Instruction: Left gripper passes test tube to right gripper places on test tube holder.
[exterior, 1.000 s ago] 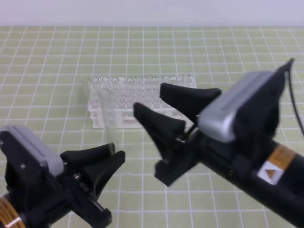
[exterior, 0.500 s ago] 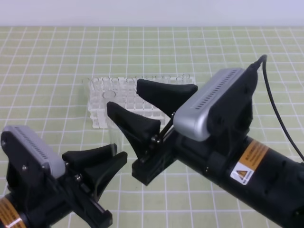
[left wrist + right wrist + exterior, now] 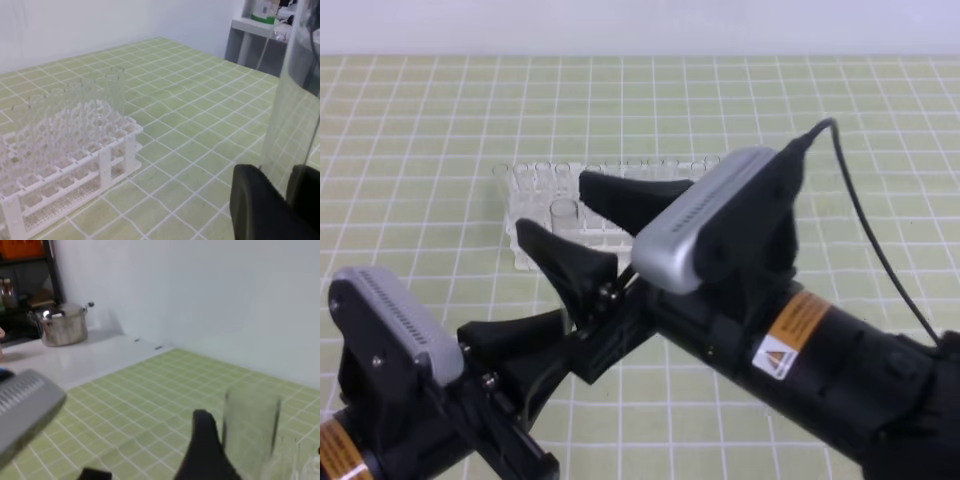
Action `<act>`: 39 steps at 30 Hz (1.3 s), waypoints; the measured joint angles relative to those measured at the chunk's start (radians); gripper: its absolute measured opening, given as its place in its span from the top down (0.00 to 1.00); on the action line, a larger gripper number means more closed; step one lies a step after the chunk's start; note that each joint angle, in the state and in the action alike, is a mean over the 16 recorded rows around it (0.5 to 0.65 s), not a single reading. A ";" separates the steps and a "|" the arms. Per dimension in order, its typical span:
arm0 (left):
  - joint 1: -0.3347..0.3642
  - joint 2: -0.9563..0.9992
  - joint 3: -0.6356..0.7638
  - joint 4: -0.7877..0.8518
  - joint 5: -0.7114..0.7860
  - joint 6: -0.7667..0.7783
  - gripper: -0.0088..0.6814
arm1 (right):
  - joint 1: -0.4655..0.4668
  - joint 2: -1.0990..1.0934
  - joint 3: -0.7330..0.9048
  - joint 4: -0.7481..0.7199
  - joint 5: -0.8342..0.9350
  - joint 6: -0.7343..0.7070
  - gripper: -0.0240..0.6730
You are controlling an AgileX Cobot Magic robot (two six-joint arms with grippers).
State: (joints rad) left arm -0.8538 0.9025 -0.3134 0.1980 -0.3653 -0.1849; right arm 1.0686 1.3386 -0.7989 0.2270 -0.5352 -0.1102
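Slender clear glass test tube [image 3: 292, 100], upright above the desk's near edge, clenched in left gripper [image 3: 535, 350]; right gripper [image 3: 575, 225], jaws spread wide, straddles it—misaligned closure could knock it loose.

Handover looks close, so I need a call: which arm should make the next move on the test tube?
Right. The right gripper has its jaws spread on either side of the upright test tube, whose base the left gripper pinches. Closing it there probably completes the handover.
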 joint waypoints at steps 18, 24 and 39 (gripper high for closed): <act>-0.001 0.000 -0.002 0.028 -0.022 -0.047 0.99 | 0.000 0.039 -0.011 -0.022 -0.038 0.055 0.45; -0.001 0.000 -0.002 0.031 -0.021 -0.047 0.98 | 0.000 0.039 -0.011 -0.054 -0.040 0.078 0.61; 0.000 0.000 -0.001 0.033 -0.018 -0.049 0.86 | 0.002 0.039 -0.011 -0.093 -0.040 0.109 0.84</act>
State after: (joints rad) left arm -0.8539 0.9025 -0.3142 0.2314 -0.3829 -0.2337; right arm 1.0707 1.3779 -0.8094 0.1341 -0.5754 -0.0008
